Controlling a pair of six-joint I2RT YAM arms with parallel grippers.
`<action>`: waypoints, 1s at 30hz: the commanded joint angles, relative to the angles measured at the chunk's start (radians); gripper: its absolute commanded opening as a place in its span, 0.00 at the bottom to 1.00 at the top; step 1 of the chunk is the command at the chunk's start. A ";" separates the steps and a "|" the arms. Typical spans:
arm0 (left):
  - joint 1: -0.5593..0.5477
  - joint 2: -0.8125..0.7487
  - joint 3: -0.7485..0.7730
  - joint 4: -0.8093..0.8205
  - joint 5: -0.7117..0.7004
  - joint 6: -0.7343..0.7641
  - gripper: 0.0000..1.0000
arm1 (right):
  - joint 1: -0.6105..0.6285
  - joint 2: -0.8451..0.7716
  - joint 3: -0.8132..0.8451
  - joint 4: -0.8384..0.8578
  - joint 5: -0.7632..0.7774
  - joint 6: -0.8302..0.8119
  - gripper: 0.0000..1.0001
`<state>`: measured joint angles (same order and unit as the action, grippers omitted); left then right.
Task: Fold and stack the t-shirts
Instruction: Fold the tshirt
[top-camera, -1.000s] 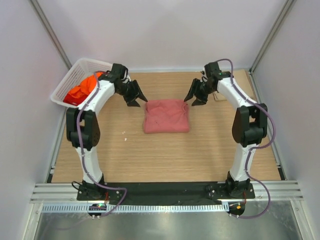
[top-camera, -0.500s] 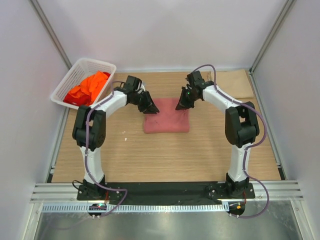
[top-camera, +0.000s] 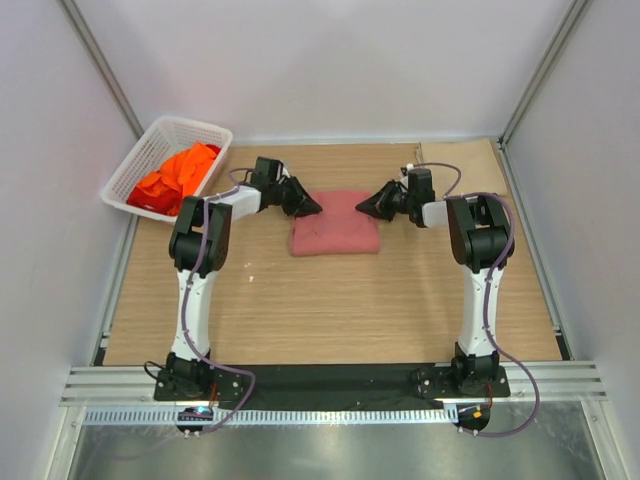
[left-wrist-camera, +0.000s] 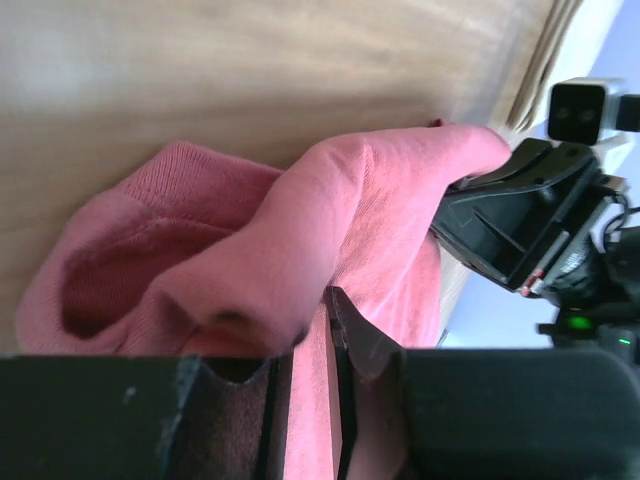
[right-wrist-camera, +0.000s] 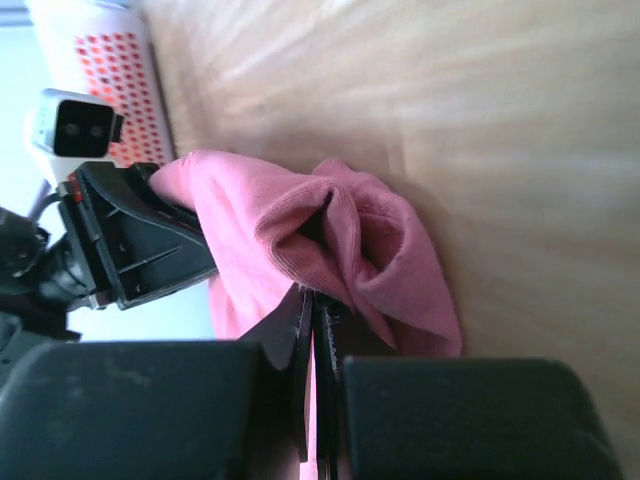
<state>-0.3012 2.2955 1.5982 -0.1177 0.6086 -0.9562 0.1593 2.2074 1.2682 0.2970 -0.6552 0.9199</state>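
Note:
A dusty salmon-pink t-shirt (top-camera: 335, 232) lies folded in a rough square at the middle of the wooden table. My left gripper (top-camera: 312, 208) is at its far left corner and my right gripper (top-camera: 368, 207) at its far right corner, both low and pointing inward. In the left wrist view my left gripper (left-wrist-camera: 312, 335) is shut on a fold of the pink t-shirt (left-wrist-camera: 370, 200), with cloth between its fingers. In the right wrist view my right gripper (right-wrist-camera: 315, 305) is pinched shut on the hem of the pink t-shirt (right-wrist-camera: 260, 225). Orange and red t-shirts (top-camera: 178, 172) lie bunched in the basket.
The white lattice basket (top-camera: 186, 124) stands at the back left corner, against the left wall. A tan sheet (top-camera: 462, 160) lies flat at the back right. White walls close the table on three sides, and a metal rail (top-camera: 320, 380) runs along the near edge.
Both grippers came down and inward from the left and right sides to the pink t-shirt's far corners and shut on the cloth there. The shirt's far edge is slightly bunched.

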 joint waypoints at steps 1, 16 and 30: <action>0.025 0.021 0.043 0.142 0.010 -0.030 0.19 | -0.021 0.051 -0.003 0.254 -0.043 0.109 0.04; 0.051 -0.051 0.025 0.021 0.028 0.016 0.19 | -0.043 -0.064 0.399 -0.806 0.290 -0.419 0.11; -0.042 -0.226 -0.107 -0.080 0.077 0.045 0.20 | 0.037 -0.213 0.125 -0.509 -0.116 -0.204 0.19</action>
<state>-0.3248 2.0880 1.5326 -0.2070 0.6273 -0.9138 0.1814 1.9846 1.5299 -0.4587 -0.5629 0.5426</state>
